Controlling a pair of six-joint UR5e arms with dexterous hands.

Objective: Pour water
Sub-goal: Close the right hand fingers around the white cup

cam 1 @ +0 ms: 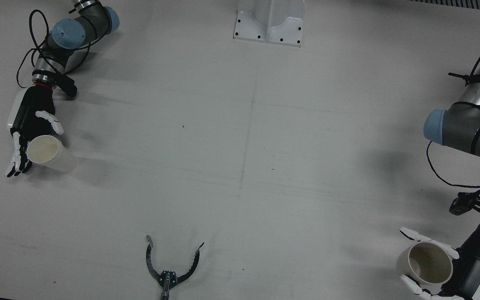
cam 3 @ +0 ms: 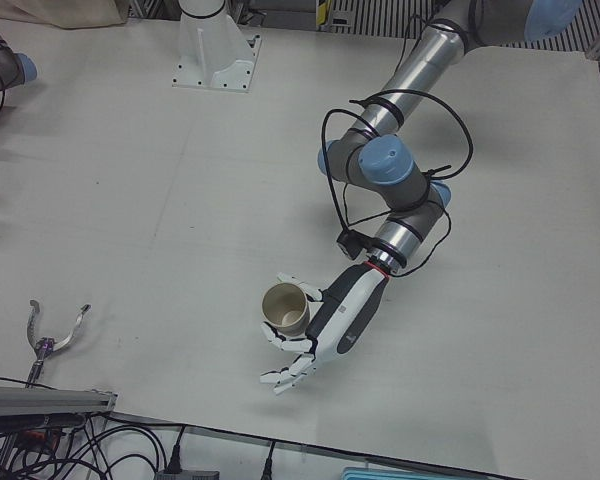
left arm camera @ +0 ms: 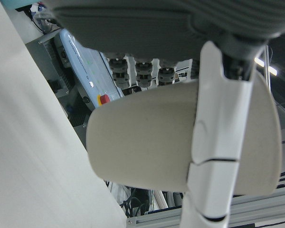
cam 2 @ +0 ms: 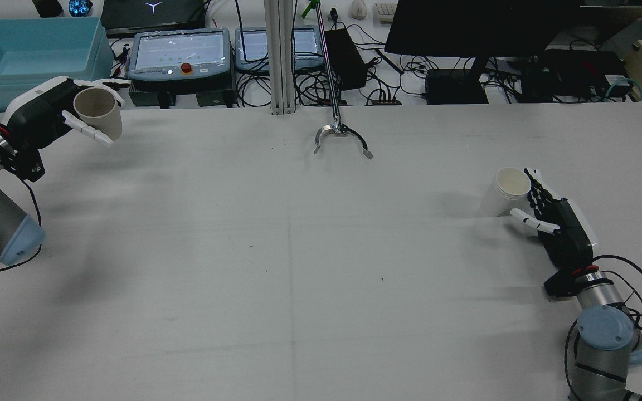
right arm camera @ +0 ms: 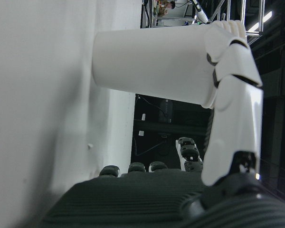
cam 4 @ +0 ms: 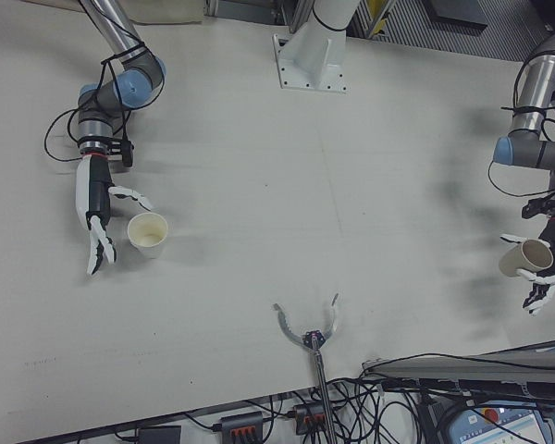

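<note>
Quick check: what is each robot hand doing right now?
Left robot hand: shut on the beige cup, lifted off the table.
Right robot hand: open beside the white cup.

You have a pale grey, unpatterned table (cam 1: 240, 137). The left hand (cam 2: 42, 120) has a black palm, white shell and white fingers, with a red ring at the wrist; it carries a beige cup (cam 2: 98, 113), darker tan inside. The right hand (cam 2: 558, 231) shows black fingers with white tips and backs. The cup (cam 2: 507, 190) beside it is white, cream inside. The tongs (cam 1: 172, 268) are metallic silver. Arm joints carry light blue caps.
</note>
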